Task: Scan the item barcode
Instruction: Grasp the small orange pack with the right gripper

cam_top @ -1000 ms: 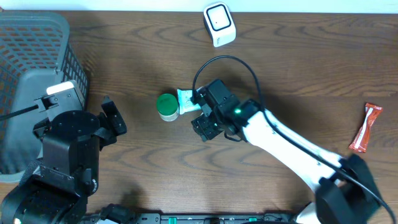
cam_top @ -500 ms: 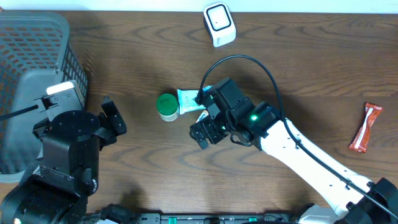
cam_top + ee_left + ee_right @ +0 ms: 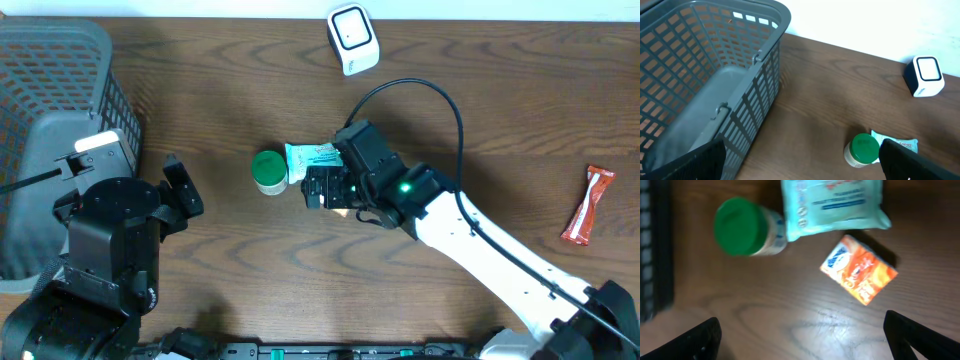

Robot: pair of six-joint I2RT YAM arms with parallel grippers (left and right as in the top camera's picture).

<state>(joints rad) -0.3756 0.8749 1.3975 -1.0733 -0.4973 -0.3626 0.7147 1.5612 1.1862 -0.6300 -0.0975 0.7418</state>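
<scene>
The right gripper (image 3: 801,324) hangs over a little cluster in the middle of the table (image 3: 230,70), fingers spread wide with nothing between them. Right below it lies the orange box (image 3: 859,269), flat and turned at an angle. It sits just beside the teal pouch (image 3: 832,202), with the green-lidded jar (image 3: 740,226) a bit further to the side. The box looks like the item it's going for.

To do this well, the arm should probably twist the wrist so the fingers line up with the box's long edges. Then it comes straight down and pinches the narrow sides without nudging the pouch. No barcode shows on the top face, so it's likely underneath or on a side. That means the box needs flipping toward the scanner (image 3: 352,38), which sits well apart at the table's far edge.

The left gripper (image 3: 800,161) is spread open too, holding nothing, parked near the basket (image 3: 765,30).

As for writing, the box has a blue-and-white logo on orange and the pouch has lines of print. Both are too blurry to read. A red snack bar (image 3: 587,205) lies off alone, its text too small.
</scene>
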